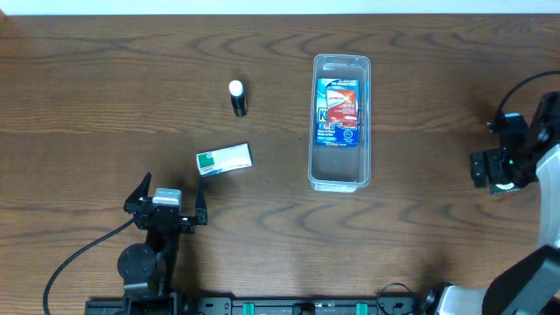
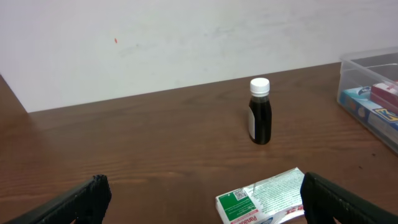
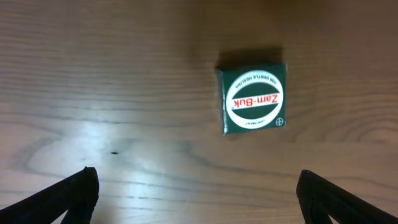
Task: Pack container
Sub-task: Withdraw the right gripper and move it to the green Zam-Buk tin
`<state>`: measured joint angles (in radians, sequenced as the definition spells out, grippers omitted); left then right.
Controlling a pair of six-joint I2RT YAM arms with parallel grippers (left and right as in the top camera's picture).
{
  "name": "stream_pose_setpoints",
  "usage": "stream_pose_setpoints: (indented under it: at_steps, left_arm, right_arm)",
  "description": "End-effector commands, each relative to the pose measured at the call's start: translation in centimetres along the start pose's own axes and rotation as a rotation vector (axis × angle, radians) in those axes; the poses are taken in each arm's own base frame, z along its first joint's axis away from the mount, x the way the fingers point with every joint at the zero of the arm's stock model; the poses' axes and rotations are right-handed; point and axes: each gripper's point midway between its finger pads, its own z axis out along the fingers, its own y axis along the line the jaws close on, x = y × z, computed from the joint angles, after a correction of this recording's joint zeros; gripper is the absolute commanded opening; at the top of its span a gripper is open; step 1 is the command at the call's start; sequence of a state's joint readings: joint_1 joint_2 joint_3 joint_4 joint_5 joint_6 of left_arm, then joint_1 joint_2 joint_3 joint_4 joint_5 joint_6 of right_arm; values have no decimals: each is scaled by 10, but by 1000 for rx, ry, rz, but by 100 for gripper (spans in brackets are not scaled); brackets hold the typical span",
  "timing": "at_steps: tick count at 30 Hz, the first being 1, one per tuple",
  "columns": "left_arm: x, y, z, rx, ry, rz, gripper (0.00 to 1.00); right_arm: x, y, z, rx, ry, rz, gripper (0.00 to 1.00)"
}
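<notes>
The clear container (image 1: 339, 171) stands right of centre with a blue snack box (image 1: 338, 112) lying in its far half. Its corner shows in the left wrist view (image 2: 367, 65). A white and green box (image 1: 224, 158) lies flat just ahead of my left gripper (image 1: 171, 197), which is open and empty. In the left wrist view the box (image 2: 264, 196) lies by the right finger of that gripper (image 2: 202, 199). A dark bottle with a white cap (image 1: 237, 98) stands upright further back (image 2: 260, 112). My right gripper (image 1: 500, 166) is open above a small green Zam-Buk box (image 3: 254, 98).
Brown wooden table (image 1: 105, 96). The right arm sits near the right edge and the left arm near the front edge. A pale wall runs behind the table in the left wrist view.
</notes>
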<state>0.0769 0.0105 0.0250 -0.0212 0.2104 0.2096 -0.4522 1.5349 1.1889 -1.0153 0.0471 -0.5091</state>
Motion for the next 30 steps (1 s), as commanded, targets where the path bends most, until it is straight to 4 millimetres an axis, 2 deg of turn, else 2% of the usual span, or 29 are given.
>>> stream_pose_setpoints:
  at_steps: [1, 8, 11, 18, 22, 30]
  left_arm:
    - [15, -4, 1, 20, 39, -12, 98]
    - [15, -4, 1, 20, 39, -12, 98]
    - [15, -4, 1, 20, 39, -12, 98]
    - [15, -4, 1, 20, 39, -12, 98]
    - [15, -4, 1, 20, 39, -12, 98]
    - [15, -4, 1, 20, 39, -12, 98]
  right_arm:
    - [8, -2, 21, -49, 54, 0, 99]
    - [15, -7, 52, -59, 142, -54, 99]
    - [17, -20, 60, -2, 174, -72, 99]
    - [16, -46, 65, 50, 142, -74, 99]
    - [11, -40, 67, -41, 71, -31, 99]
    - [10, -51, 70, -33, 39, -3, 99]
